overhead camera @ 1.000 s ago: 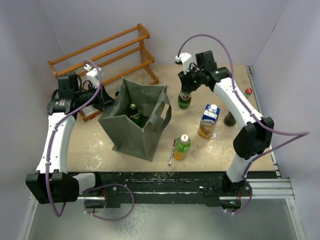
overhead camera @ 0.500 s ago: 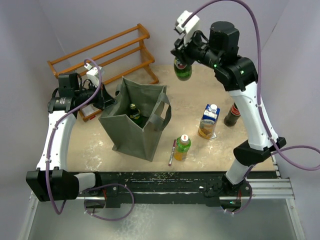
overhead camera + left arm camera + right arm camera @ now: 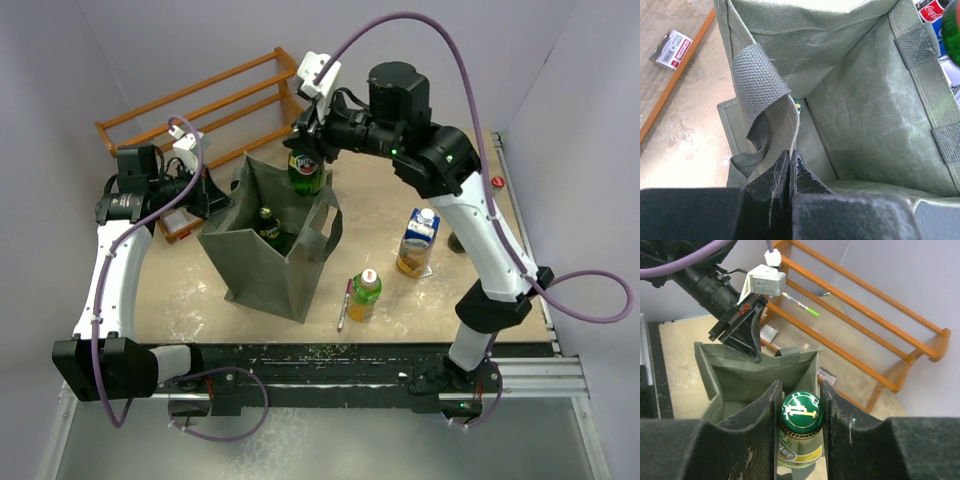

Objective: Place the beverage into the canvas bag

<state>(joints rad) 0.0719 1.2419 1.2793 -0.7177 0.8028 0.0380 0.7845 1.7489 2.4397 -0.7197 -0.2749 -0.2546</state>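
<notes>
The dark grey-green canvas bag [image 3: 270, 260] stands open at the table's middle left, with one green bottle [image 3: 268, 227] inside. My right gripper [image 3: 308, 152] is shut on the neck of a green glass bottle [image 3: 306, 172] and holds it above the bag's far rim; its green cap [image 3: 801, 410] shows between the fingers in the right wrist view. My left gripper [image 3: 212, 200] is shut on the bag's left rim [image 3: 796, 125], holding the bag open. The bag's inside [image 3: 870, 110] fills the left wrist view.
A wooden rack [image 3: 210, 105] stands behind the bag. A juice carton [image 3: 418, 241], a small green-tea bottle [image 3: 364, 294], a pen [image 3: 344, 304] and a dark cola bottle [image 3: 460, 240] stand right of the bag. The cola bottle's red cap [image 3: 497, 182] shows at the far right.
My right arm lifted the green bottle off the table and swung it left, from beside the carton to above the bag's far rim. The left gripper stayed on the rim.
</notes>
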